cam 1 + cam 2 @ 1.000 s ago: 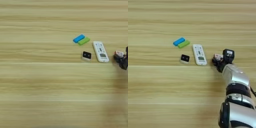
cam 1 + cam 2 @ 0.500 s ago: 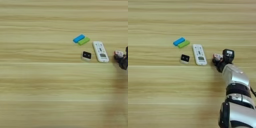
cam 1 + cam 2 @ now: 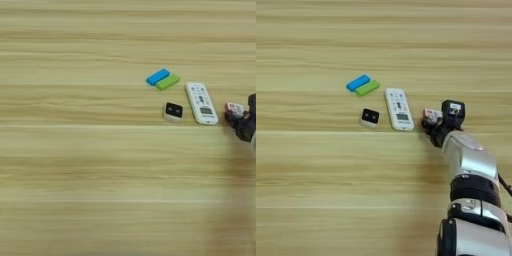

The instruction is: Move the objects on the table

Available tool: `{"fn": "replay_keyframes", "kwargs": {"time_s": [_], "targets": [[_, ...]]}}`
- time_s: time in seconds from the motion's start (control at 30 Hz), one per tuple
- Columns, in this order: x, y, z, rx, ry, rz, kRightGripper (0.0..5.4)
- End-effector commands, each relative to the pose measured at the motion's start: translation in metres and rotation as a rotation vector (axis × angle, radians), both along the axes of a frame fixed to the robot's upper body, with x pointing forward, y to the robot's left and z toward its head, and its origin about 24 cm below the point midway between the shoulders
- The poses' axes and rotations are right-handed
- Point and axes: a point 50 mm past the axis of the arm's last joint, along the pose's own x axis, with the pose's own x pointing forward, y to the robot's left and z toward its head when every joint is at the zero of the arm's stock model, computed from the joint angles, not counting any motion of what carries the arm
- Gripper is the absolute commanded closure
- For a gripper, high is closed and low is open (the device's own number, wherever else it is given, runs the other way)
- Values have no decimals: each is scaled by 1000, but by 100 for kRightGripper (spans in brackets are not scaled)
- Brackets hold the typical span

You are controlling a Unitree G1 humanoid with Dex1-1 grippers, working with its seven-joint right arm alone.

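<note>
Worktop [image 3: 75,165]: light wood grain, fills the view.
Blue block [image 3: 157,77]: touching the green block [image 3: 167,82], side by side, both slanted.
White remote [image 3: 201,102]: flat, buttons up.
Black-faced square [image 3: 173,111]: just left of the remote.
Red-and-white rectangle [image 3: 234,108]: at the tool [image 3: 240,121], right edge.

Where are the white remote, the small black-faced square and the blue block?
white remote [image 3: 399,109], right eye view, middle of its button face.
small black-faced square [image 3: 370,117], right eye view, centre of its black face.
blue block [image 3: 157,76], left eye view, middle of its top.
</note>
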Motion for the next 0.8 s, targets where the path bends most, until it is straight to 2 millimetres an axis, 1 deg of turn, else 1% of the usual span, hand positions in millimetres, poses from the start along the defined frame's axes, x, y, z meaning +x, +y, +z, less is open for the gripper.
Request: {"fn": "replay_keyframes", "kwargs": {"time_s": [0.03,0.2,0.33,0.63,0.8], "targets": [[13,-2,38,-58,-127,12,331],[13,3,46,-59,-161,25,331],[12,10,53,-55,-198,50,331],[12,19,64,-55,-241,71,331],[17,38,71,-60,-268,139,331]]}}
